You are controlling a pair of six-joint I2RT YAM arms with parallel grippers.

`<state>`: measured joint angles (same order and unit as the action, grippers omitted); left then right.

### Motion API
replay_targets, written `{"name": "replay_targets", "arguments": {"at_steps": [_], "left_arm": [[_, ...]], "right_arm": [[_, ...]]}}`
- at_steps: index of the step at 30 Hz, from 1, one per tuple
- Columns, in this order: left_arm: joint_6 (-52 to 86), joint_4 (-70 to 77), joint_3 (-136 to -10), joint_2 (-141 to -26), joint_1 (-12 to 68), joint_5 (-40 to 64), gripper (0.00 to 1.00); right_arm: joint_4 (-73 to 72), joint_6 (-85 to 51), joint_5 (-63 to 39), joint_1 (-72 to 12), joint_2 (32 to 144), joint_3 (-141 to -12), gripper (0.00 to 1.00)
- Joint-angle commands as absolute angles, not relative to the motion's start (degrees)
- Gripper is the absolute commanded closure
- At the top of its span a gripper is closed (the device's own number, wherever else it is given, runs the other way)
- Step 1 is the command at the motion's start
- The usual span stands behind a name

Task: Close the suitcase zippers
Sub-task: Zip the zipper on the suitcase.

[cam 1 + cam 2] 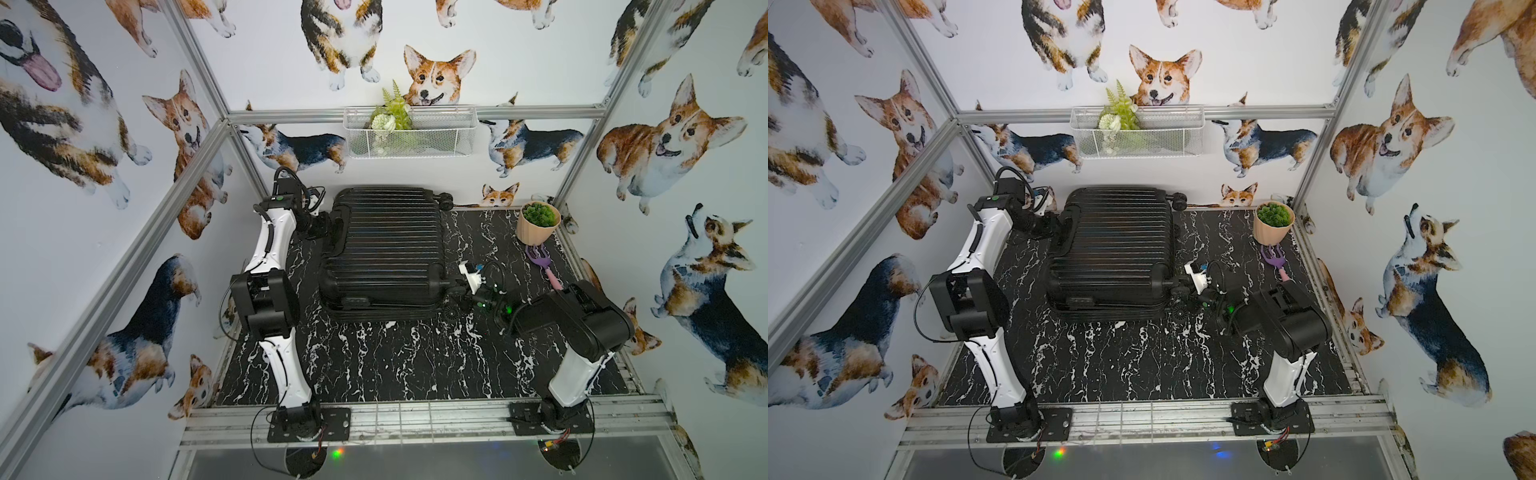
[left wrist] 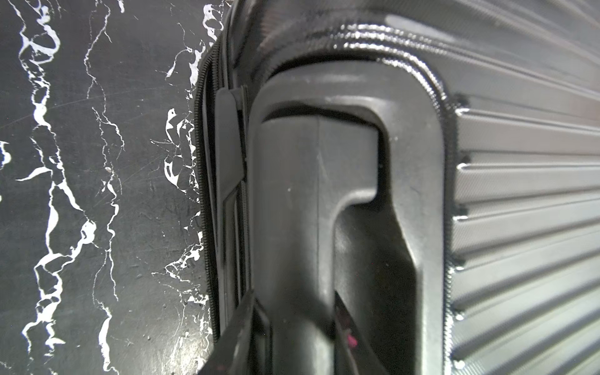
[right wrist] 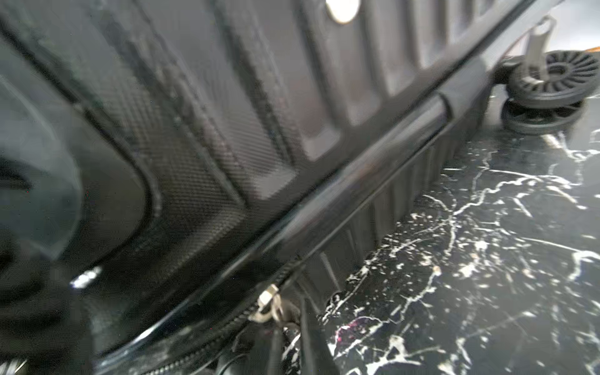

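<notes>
Marble tabletop (image 1: pixel 395 361), suitcase (image 1: pixel 382 249), potted plant (image 1: pixel 538 224), perhaps toy rake (image 1: pixel 540 257)

The suitcase (image 1: pixel 382 249) is black, its shell ribbed with a fine weave. Its zipper (image 2: pixel 200 146) is black, the pull (image 3: pixel 268 303) silver. The table (image 1: pixel 415 365) is black marble veined white. The walls (image 1: pixel 62 257) are white with tan, black and white corgis. The basket (image 1: pixel 440 137) is white mesh. The pot (image 1: pixel 536 235) is peach, its plant (image 1: pixel 539 214) green. The fork (image 1: pixel 537 253) is purple, pink-handled. The arms (image 1: pixel 272 232) are white and black.

a: what's the count?
b: one suitcase (image 1: pixel 386 249), one potted plant (image 1: pixel 537 226), one purple rake (image 1: pixel 540 255).
a: and the rest?
b: one wire basket (image 1: pixel 440 143), two arms: left arm (image 1: pixel 270 237), right arm (image 1: pixel 575 374).
</notes>
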<state>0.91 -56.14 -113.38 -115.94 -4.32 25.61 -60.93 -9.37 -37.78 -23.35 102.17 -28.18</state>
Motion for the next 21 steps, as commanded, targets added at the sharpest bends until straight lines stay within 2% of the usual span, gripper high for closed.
{"name": "replay_targets", "arguments": {"at_steps": [1,3,6,9,11,15,17,21], "left_arm": [[-0.4,-57.4,-114.6,-115.6,-4.2,32.2,0.84],[-0.4,-57.7,-114.7,-115.0,-4.1,32.2,0.79],[-0.1,-57.2,-114.1,-112.6,-4.0,31.3,0.61],[-0.5,-56.7,-113.1,-109.2,-3.4,28.5,0.42],[-0.8,-55.8,-111.9,-106.5,-2.5,26.2,0.35],[-2.7,-55.7,-110.0,-101.5,0.0,21.0,0.27],[-4.8,-56.2,-109.0,-99.2,2.3,19.8,0.26],[-13.1,-56.6,-104.8,-93.4,11.8,16.8,0.26]], "right_arm": [[-61.3,-8.2,-39.0,-23.5,102.0,-28.2,0.92],[-62.1,-8.5,-38.0,-23.5,101.7,-27.6,0.96],[-62.5,-9.0,-37.5,-23.5,101.0,-26.8,1.00],[-63.2,-10.2,-37.7,-23.5,100.6,-26.3,1.00],[-63.9,-10.8,-37.0,-23.5,100.1,-25.6,1.00],[-63.4,-11.6,-36.5,-23.5,99.4,-25.0,1.00],[-62.9,-11.9,-36.2,-23.5,99.1,-24.7,1.00],[-61.4,-12.3,-35.8,-23.7,97.6,-23.7,1.00]]}}
